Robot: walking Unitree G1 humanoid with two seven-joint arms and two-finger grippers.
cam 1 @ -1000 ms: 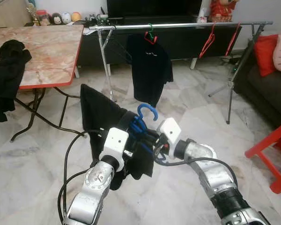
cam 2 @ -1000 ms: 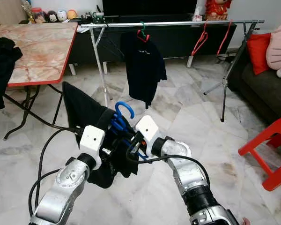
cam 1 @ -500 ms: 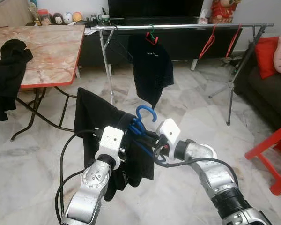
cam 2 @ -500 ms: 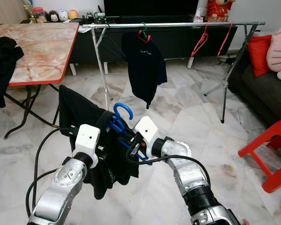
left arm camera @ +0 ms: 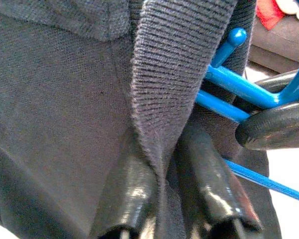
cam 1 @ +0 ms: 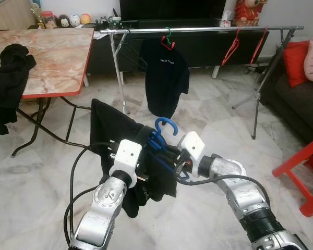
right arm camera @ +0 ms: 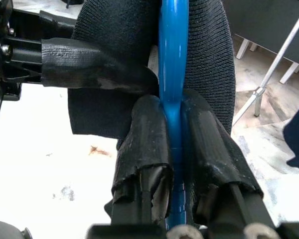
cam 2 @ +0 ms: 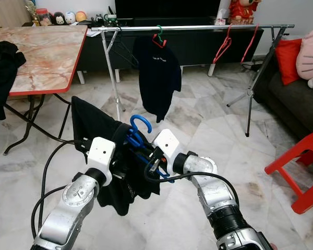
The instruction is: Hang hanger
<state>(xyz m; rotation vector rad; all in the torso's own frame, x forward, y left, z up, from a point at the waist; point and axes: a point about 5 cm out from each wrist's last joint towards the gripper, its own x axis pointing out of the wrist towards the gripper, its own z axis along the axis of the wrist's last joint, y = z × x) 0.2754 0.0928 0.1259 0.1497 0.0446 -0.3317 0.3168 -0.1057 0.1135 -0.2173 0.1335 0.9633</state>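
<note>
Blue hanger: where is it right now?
In the left eye view the blue hanger sits centre, carrying the black garment, between the left claw and right claw, short of the rail.

Pale marble floor [cam 1: 36, 172] runs underfoot. At ten o'clock stands a red-edged marble-top table [cam 1: 57, 52] with dark clothing [cam 1: 8, 83] slumped over its edge. A dark TV cabinet [cam 1: 198, 44] lines the twelve o'clock wall. At two o'clock sits a dark sofa [cam 1: 297, 104] with a red cushion [cam 1: 295, 60]; a red stool [cam 1: 308, 166] at three.
</note>
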